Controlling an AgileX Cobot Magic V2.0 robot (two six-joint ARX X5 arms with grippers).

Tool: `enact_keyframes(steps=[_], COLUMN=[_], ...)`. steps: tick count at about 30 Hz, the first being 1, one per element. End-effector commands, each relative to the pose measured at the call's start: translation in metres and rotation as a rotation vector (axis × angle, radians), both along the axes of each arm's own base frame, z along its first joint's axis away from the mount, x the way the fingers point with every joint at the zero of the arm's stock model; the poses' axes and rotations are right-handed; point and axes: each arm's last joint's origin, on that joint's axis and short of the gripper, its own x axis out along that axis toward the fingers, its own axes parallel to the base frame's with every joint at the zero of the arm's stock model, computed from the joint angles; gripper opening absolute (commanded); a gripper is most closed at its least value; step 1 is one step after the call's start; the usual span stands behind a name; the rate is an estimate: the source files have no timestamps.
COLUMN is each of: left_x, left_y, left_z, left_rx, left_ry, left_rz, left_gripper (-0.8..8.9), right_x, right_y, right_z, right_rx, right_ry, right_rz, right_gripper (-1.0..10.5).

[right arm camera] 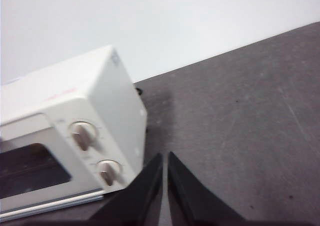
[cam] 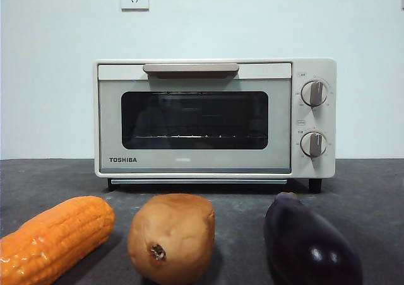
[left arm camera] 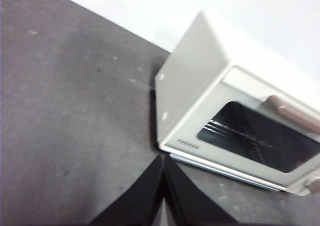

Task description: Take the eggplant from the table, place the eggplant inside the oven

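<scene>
Eggplant (cam: 310, 244) on worktop (cam: 372, 190), front of shut oven (cam: 214, 118) (right of pear (cam: 172, 236)) — glossy, likely slippery, firmish; best gripped mid-belly. Both sets of jaws pressed together, empty.

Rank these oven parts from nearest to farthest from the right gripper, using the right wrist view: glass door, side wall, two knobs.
From the right gripper:
1. Side wall, the face turned toward the gripper.
2. Lower knob and upper knob, at the front panel's near end; too close to call.
3. Glass door, beyond the knobs.
</scene>
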Motion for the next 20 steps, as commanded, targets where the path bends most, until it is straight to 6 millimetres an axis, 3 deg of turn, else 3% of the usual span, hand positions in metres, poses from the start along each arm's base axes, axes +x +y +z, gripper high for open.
enact_keyframes(steps=[1, 8, 14, 16, 20], left_x=[0.004, 0.023, 0.039, 0.043, 0.050], left_y=[-0.001, -0.004, -0.008, -0.010, -0.014], left_z=[0.021, 0.063, 0.082, 0.083, 0.083], left_rx=[0.037, 0.092, 0.093, 0.090, 0.089], left_ry=[-0.013, 0.052, 0.096, 0.105, 0.129], left_rz=[-0.036, -0.157, -0.252, -0.274, -0.304], left_gripper=[0.04, 0.04, 0.04, 0.04, 0.04], right_x=[-0.003, 0.000, 0.007, 0.012, 0.020], right_y=[0.001, 0.004, 0.012, 0.017, 0.028], right_z=[0.025, 0.061, 0.072, 0.073, 0.069], right_rx=[-0.043, -0.062, 0.001, 0.036, 0.114], right_ry=[-0.010, 0.178, 0.367, 0.390, 0.470], right_rz=[0.039, 0.153, 0.409, 0.523, 0.695], right_gripper=[0.0, 0.0, 0.1, 0.5, 2.6])
